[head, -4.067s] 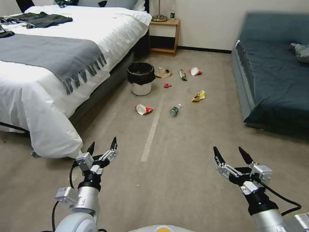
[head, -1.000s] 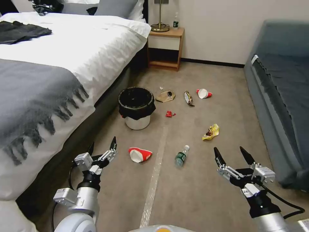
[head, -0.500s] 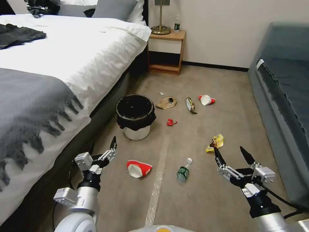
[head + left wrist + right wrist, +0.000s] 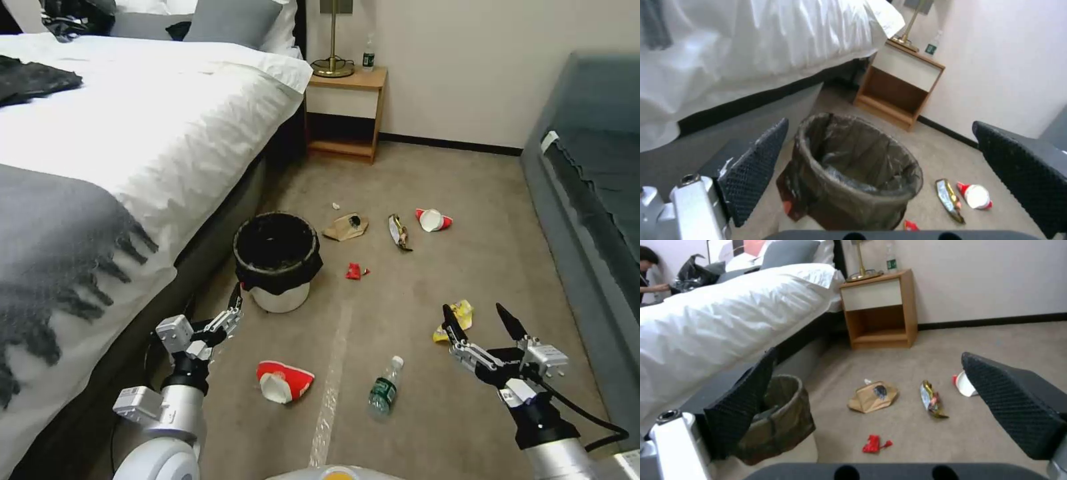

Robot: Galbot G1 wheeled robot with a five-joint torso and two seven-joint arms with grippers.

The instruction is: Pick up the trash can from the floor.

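The trash can point(image 4: 277, 263), a small white bin with a black liner over its rim, stands upright on the carpeted floor point(image 4: 413, 413) beside the bed. My left gripper point(image 4: 212, 303) hangs open just short of it, above the floor and apart from it. The left wrist view looks into the trash can point(image 4: 858, 173) past the open left gripper point(image 4: 880, 123). My right gripper point(image 4: 473, 313) is open and empty farther right, over the litter. In the right wrist view the trash can point(image 4: 782, 420) sits behind one finger of the right gripper point(image 4: 869, 355).
The bed point(image 4: 133, 133) runs along the left and a blue sofa point(image 4: 600, 220) along the right. A nightstand point(image 4: 343, 107) stands at the back wall. Litter lies around: two red-and-white cups point(image 4: 283, 381) point(image 4: 433, 219), a bottle point(image 4: 385, 387), a yellow wrapper point(image 4: 457, 319), a paper bag point(image 4: 347, 227). A tape strip point(image 4: 330, 393) marks the carpet.
The whole picture has shifted as the camera came forward; the trash can and the litter now lie nearer. Both arms hold the same pose, grippers still open.
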